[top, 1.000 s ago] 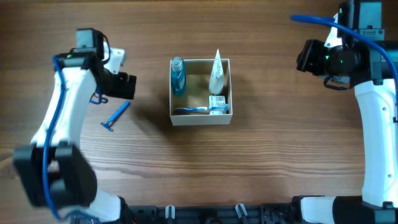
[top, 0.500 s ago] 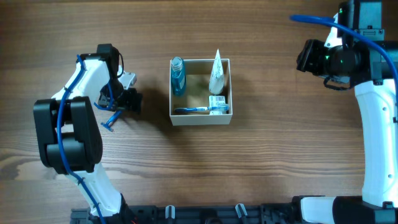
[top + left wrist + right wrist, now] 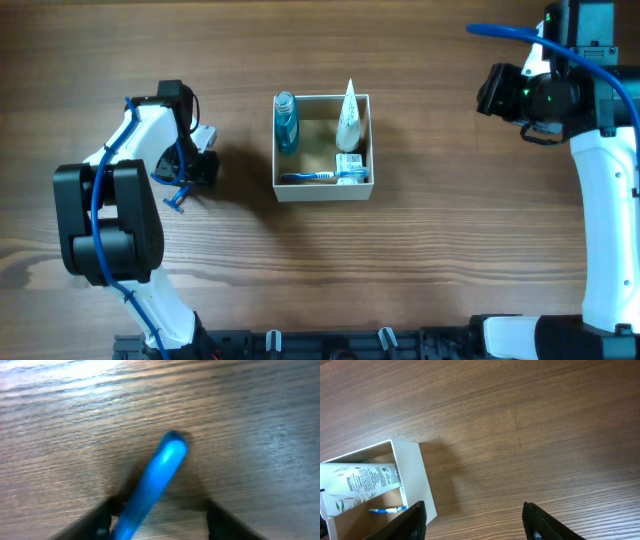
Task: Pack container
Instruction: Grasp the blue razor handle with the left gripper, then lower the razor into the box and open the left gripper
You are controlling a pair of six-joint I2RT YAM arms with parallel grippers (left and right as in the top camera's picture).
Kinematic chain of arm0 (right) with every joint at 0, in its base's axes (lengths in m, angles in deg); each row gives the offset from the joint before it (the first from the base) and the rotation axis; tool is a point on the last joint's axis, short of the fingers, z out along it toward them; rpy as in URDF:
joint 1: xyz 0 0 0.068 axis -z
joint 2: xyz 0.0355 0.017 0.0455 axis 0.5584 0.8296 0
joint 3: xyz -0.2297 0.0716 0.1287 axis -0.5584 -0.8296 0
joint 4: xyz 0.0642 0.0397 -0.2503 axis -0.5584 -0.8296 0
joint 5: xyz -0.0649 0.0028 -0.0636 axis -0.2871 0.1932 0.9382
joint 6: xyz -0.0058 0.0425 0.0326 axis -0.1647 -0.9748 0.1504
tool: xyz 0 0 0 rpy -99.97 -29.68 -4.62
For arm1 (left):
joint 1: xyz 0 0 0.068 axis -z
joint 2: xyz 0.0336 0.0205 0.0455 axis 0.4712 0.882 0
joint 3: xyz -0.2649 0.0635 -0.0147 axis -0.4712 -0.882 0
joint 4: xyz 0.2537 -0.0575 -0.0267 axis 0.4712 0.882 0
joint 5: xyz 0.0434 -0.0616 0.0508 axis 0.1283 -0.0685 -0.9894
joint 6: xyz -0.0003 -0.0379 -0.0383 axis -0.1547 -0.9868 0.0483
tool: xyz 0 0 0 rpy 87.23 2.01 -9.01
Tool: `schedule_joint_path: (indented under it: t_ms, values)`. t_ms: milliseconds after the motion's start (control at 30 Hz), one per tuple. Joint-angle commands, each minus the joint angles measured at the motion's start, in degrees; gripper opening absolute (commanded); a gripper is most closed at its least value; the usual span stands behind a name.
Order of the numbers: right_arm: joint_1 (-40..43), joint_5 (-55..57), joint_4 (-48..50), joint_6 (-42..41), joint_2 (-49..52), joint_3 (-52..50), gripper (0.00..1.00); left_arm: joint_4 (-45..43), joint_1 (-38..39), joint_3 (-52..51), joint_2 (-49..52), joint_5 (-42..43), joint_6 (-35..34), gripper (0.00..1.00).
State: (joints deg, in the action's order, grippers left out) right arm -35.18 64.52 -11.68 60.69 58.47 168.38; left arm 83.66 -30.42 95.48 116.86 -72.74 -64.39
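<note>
Overhead shows the container (image 3: 322, 190) at the middle of the bench (image 3: 450, 260), a little toward the far edge; it already holds a blue bottle (image 3: 286, 122) upright in its far-left corner, a toothpaste tube (image 3: 348, 118) leaning on the right wall, and a toothbrush (image 3: 308, 178) flat along the near wall beside a small carton (image 3: 350, 165). One blue razor (image 3: 160, 472) lies outside, toward the left edge; the left gripper (image 3: 198, 168) is lowered over it. From the left wrist the jaws stand apart, one finger either side of the handle and neither seeming to touch it, probably so that closing will pinch it across its narrow width. The right gripper (image 3: 477, 520) hangs near the far-right corner, jaws spread on nothing; held back there, it likely leaves the way to the container free for the razor.
</note>
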Motion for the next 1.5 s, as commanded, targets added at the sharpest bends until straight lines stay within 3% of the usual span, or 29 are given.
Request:
schedule_joint_path:
  t_ms: [0,167,267,567,833,1000,1133,1300,1467]
  values:
    - [0.2,1.2,0.07,0.98,-0.85,0.09,0.62,0.04,-0.22,-2.38,1.9,1.25,0.07,0.36]
    - [0.2,1.2,0.07,0.98,-0.85,0.09,0.62,-0.02,-0.22,-2.38,1.9,2.16,0.11,0.11]
    - [0.2,1.2,0.07,0.96,-0.85,0.09,0.62,-0.24,-0.2,-2.38,1.9,2.29,0.09,0.04]
    - [0.2,1.2,0.15,0.96,-0.85,0.09,0.62,3.08,1.33,3.8,-0.15,2.08,-2.75,0.04]
    - [0.2,1.25,0.17,0.96,-0.85,0.09,0.62,11.26,7.5,15.72,-11.67,2.05,-2.75,0.04]
    - [0.2,1.22,0.22,0.96,-0.85,0.09,0.62,8.13,15.39,16.46,-22.43,2.36,2.14,0.04]
    - [0.2,1.25,0.39,0.96,-0.85,0.09,0.62,6.88,23.89,16.44,-25.81,3.13,11.13,0.04]
    - [0.2,1.22,0.35,0.96,-0.85,0.09,0.62,5.97,31.85,15.63,-23.23,3.13,20.81,0.04]
    - [0.2,1.22,0.35,0.98,-0.85,0.09,0.62,5.62,33.7,15.47,-16.79,3.15,21.59,0.04]
